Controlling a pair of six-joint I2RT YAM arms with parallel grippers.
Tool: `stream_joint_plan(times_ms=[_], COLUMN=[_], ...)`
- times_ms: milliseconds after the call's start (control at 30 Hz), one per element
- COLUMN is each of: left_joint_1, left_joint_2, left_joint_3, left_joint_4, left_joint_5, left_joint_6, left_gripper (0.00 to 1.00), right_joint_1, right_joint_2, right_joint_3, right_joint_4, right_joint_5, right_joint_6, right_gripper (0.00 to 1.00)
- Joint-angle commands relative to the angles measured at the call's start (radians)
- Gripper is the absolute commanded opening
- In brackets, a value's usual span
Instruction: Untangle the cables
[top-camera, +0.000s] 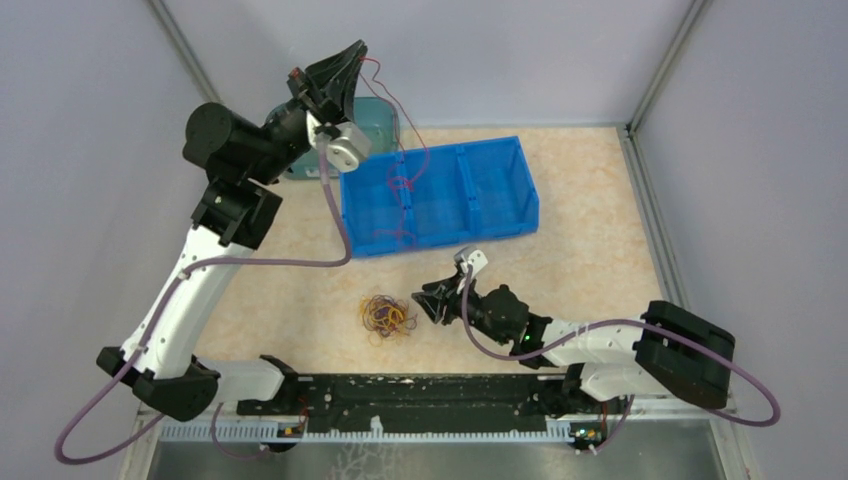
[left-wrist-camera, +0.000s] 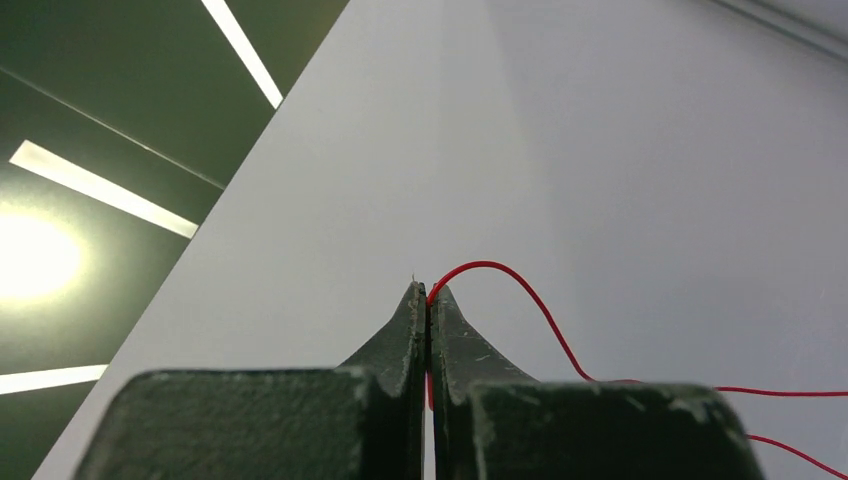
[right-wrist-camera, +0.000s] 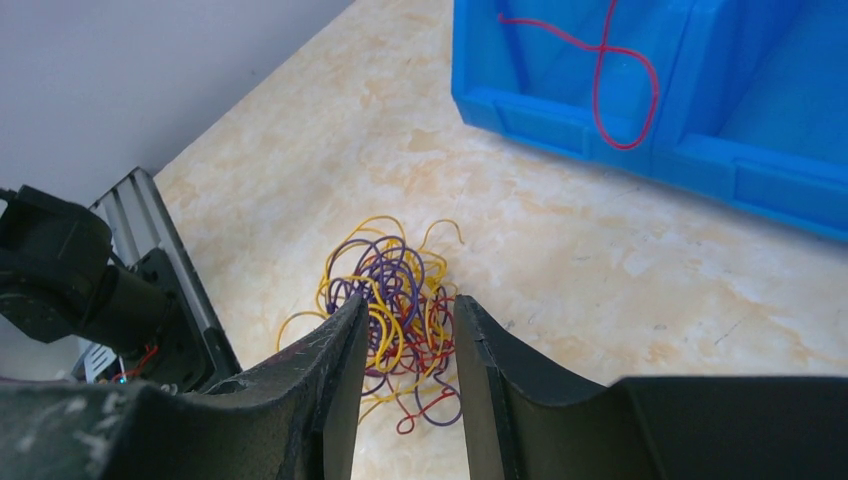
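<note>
- Two arms, far apart in place: the left gripper (top-camera: 355, 50) is raised high over the desk's (top-camera: 580, 270) far-left corner. The right gripper (top-camera: 430, 299) sits low near the middle of the near edge.
- Left gripper (left-wrist-camera: 428, 292): jaws pressed together, pinching the red cable (left-wrist-camera: 520, 285) at the very tips.
- From that pinch the red cable (top-camera: 421, 140) hangs down and to the right into the blue bin (top-camera: 500, 225). It loops beside a divider in the bin's left part (right-wrist-camera: 598, 90). The bin stands toward the far edge.
- The clump (top-camera: 388, 316) of yellow, purple and red strands lies on the desk toward the near edge, well apart from the bin (right-wrist-camera: 560, 120).
- Right gripper (right-wrist-camera: 408, 302): jaws spread part-way with nothing between them. It is just beside the clump, on the clump's right.
- The relation that matters — in the right wrist view the clump (right-wrist-camera: 392, 295) lies straight ahead of the gap, just past the fingertips and slightly lower. It lies from the gripper toward the desk's left edge.
- The clump is a roundish heap with no clear long axis. A few loose loops stick out on the side facing the gripper.
- The right arm is much the nearer. The left is high, far off and occupied.
- Judged from this, the coming move would be a short push forward and down onto an outer loop — a deep bite would likely lift the whole heap.
</note>
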Motion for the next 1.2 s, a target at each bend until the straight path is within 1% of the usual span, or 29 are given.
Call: stream_joint_plan(times_ms=[0,100,333,533,633,767,833,900,1000,1167], left_joint_1=[0.011,0.031,0.076,0.087,0.093,0.097,0.099,0.099,0.098,0.100], left_joint_2=[0.027,0.053,0.125,0.198,0.214,0.201,0.185,0.159,0.112,0.025], left_joint_3=[-0.032,-0.027,-0.034,0.034,0.059,0.020,-0.027,-0.065,-0.113,-0.321], left_joint_4=[0.079,0.090,0.204,0.263,0.252,0.256,0.263,0.224,0.043,-0.177], left_joint_5=[-0.051,-0.069,-0.131,-0.151,-0.149,-0.148,-0.149,-0.152,-0.172,-0.224], left_joint_6=[0.109,0.125,0.179,0.212,0.206,0.199,0.201,0.177,0.107,0.044], left_gripper=[0.00,0.00,0.00,0.00,0.00,0.00,0.00,0.00,0.00,0.00], right_joint_1=[0.009,0.010,0.009,0.008,0.009,0.009,0.008,0.008,0.009,0.008], right_joint_2=[-0.061,-0.081,-0.080,-0.068,-0.069,-0.074,-0.080,-0.088,-0.097,-0.102], right_joint_3=[-0.022,-0.031,-0.027,-0.015,-0.015,-0.016,-0.015,-0.015,-0.018,-0.013], right_joint_4=[-0.004,-0.016,-0.012,-0.007,-0.008,-0.011,-0.021,-0.030,-0.037,-0.049], right_joint_5=[0.085,0.106,0.112,0.097,0.097,0.096,0.097,0.101,0.108,0.110], right_joint_6=[-0.019,-0.023,-0.025,-0.022,-0.021,-0.020,-0.020,-0.020,-0.020,-0.023], right_gripper=[0.38,0.38,0.39,0.39,0.39,0.39,0.39,0.39,0.39,0.39])
